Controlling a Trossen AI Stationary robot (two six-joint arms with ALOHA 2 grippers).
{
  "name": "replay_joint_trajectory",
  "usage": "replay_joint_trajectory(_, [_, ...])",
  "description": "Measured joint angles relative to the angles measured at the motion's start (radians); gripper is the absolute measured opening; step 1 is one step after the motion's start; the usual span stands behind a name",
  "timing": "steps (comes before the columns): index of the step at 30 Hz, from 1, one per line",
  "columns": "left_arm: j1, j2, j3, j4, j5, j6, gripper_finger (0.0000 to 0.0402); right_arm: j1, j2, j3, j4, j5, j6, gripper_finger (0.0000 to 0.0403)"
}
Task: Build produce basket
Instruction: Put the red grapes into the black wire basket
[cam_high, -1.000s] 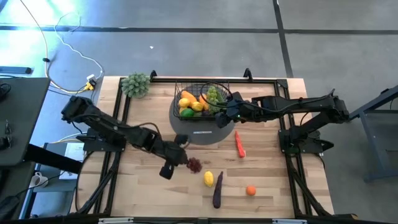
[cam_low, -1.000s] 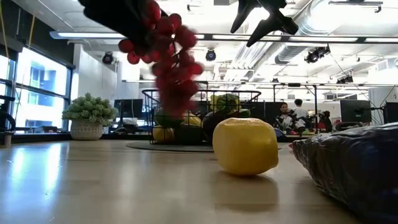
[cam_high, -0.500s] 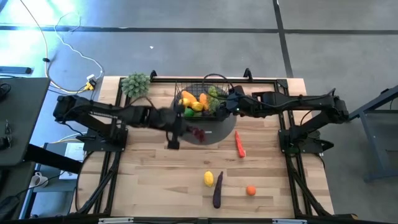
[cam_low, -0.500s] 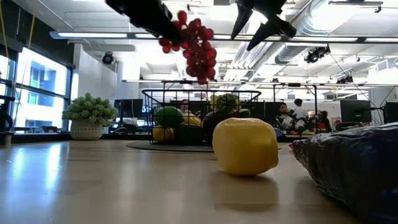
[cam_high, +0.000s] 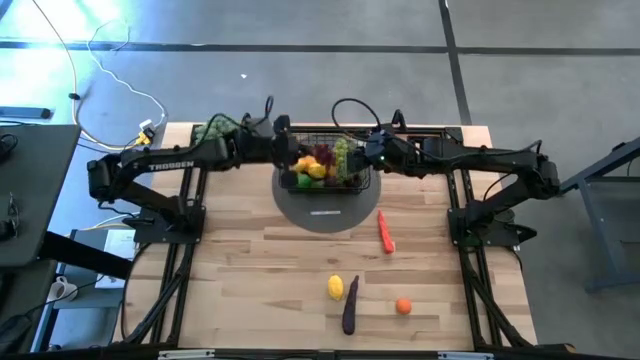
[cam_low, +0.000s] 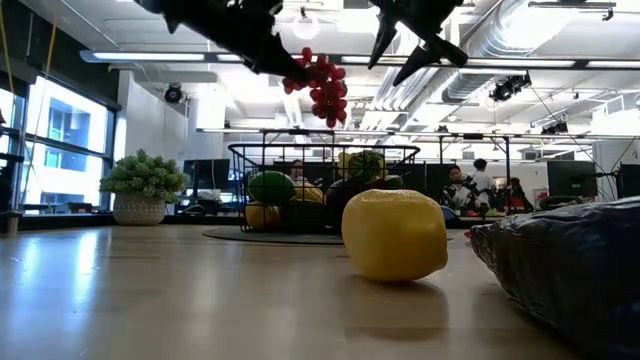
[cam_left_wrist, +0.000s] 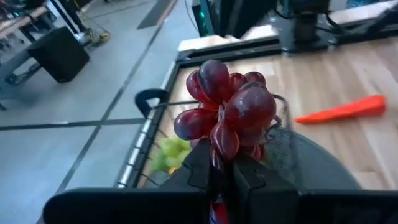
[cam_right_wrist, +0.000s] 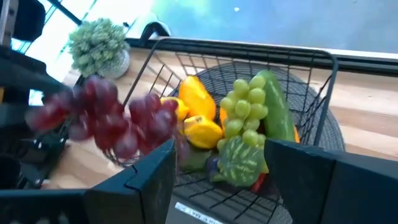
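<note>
2 arms over the basket (cam_high: 322, 168) on a wooden table (cam_high: 250, 280): left gripper (cam_left_wrist: 221, 177) clamps purple grapes (cam_left_wrist: 225, 115), right gripper (cam_right_wrist: 217, 180) parted, empty

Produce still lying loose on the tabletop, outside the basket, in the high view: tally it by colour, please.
Yellow: 1, the lemon
Dark purple: 1, the eggplant
Orange: 1, the small round fruit
Orange-red: 1, the carrot
Total: 4

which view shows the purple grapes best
The left wrist view: the purple grapes fill the middle of the frame, pinched in the left gripper. The low view shows them hanging above the basket; the right wrist view blurs them; high view shows little.
</note>
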Motion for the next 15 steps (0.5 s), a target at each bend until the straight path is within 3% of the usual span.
replay_joint_trajectory(9, [0.153,0.086,0.001,0.004,0.232,0.039,0.0007,-0.052,0.0,0.0,0.0,0.022,0.002,0.0225])
replay_joint_trajectory(15, [0.158,0.137,0.001,-0.01,0.248,0.165,0.0007,-0.073,0.0,0.0,0.0,0.022,0.002,0.0224])
